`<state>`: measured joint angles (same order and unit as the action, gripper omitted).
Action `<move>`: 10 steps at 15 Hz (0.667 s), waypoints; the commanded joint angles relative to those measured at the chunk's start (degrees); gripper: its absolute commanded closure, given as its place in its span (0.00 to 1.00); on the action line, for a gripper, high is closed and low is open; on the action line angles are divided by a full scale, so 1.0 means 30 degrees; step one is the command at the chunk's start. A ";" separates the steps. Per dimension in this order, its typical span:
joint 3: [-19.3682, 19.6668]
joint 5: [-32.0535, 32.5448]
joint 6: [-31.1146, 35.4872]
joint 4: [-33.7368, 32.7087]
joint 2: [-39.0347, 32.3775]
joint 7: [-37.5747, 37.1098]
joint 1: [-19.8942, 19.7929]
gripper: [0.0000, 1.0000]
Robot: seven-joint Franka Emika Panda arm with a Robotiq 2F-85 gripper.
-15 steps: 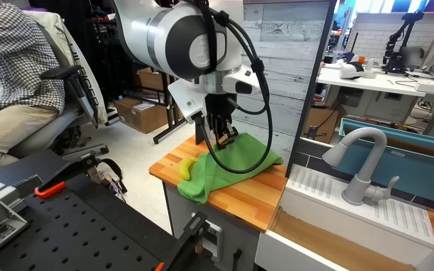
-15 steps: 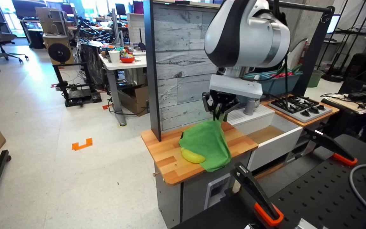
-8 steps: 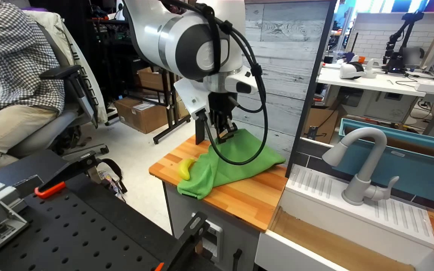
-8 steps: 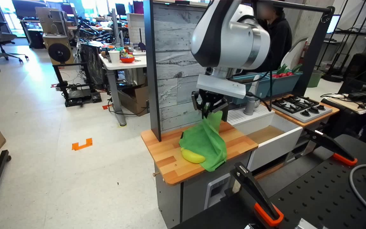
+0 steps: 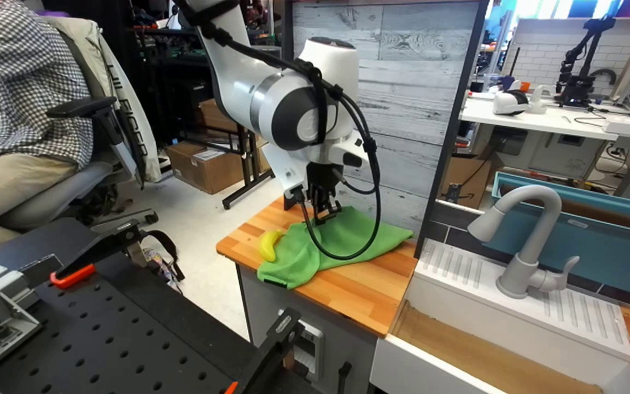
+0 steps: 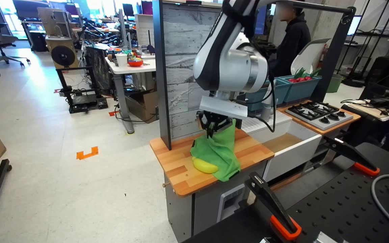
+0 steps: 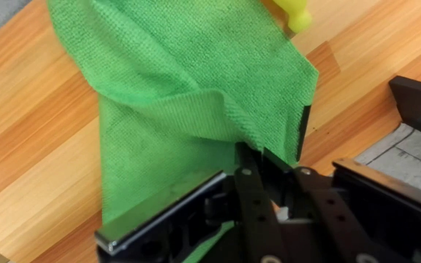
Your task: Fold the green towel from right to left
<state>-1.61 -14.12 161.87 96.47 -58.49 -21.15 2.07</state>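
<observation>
The green towel [image 5: 290,260] lies rumpled on the wooden tabletop [image 5: 364,287]; it also shows in an exterior view [image 6: 223,155]. Its front end hangs slightly over the tabletop edge. My gripper [image 5: 323,220] is low over the towel's back part, close to the tabletop; it also shows in an exterior view [image 6: 210,135]. In the wrist view the fingertips [image 7: 253,149] are together on a raised fold of the towel [image 7: 192,113]. The fold curls over the flat part of the cloth. Part of the towel is hidden behind the gripper and cable.
A yellow toy banana [image 6: 204,165] lies against the towel's edge, also in the wrist view [image 7: 298,16]. A grey wood-look panel [image 6: 189,50] stands behind the tabletop. A white sink [image 5: 512,323] with a grey faucet [image 5: 534,246] adjoins it. Black clamps [image 6: 272,202] stand in front.
The gripper has moved across the towel toward the banana end and then down, drawing the held cloth with it. The towel's raised part is lower than before. The banana has not moved.
</observation>
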 commanded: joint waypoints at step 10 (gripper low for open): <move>-0.0199 -0.0436 -0.0781 -0.3717 -0.3008 -0.0373 0.0213 0.36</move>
<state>-2.04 -14.14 160.74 87.66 -66.31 -22.18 2.51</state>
